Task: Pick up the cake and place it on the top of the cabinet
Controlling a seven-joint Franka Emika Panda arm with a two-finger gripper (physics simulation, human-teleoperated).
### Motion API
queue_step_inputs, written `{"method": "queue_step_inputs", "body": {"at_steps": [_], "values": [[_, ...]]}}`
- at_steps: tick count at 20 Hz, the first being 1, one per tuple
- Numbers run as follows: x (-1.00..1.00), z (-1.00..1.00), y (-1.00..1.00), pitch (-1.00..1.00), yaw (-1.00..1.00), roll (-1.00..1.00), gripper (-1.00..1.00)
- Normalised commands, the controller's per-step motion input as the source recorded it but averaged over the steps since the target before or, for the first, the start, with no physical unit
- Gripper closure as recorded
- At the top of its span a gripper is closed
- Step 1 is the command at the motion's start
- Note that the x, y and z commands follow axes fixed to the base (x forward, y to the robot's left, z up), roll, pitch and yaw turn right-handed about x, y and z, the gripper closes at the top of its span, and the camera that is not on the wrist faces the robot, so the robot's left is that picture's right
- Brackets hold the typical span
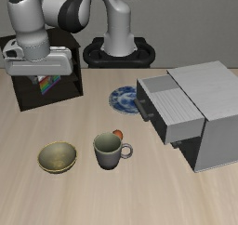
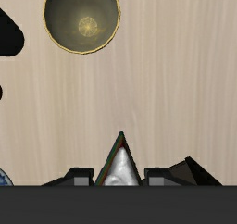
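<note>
Wedge-shaped cake (image 2: 118,163) pinched by jaws (rainbow-sided), round olive bowl (image 2: 82,19), woodgrain table (image 2: 167,89)

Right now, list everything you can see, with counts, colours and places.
cake: one, multicoloured slice, in the gripper
bowl: one, olive-yellow, on the table beside the mug
mug: one, grey-green, mid-table
red item: one, behind the mug, too hidden to name
plate: one, blue and white, beside the cabinet
cabinet: one, grey, exterior view's right, a drawer pulled out
table: one, light wood
arm: one, white
gripper: one, shut on the cake
</note>
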Motion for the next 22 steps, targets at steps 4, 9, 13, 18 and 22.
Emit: {"method": "queue_step_inputs", "body": {"at_steps": [4,9,13,18,22], "values": [[0.00,1.00,0.00,0.00,0.00,0.00,1.00],[0.00,0.80,0.20,0.00,0.00,0.00,1.00],[0.00,0.00,1.00,0.00,0.00,0.00,1.00],[0.00,0.00,1.00,0.00,0.00,0.00,1.00],[0.00,0.00,1.00,0.00,0.00,0.00,1.00]]}}
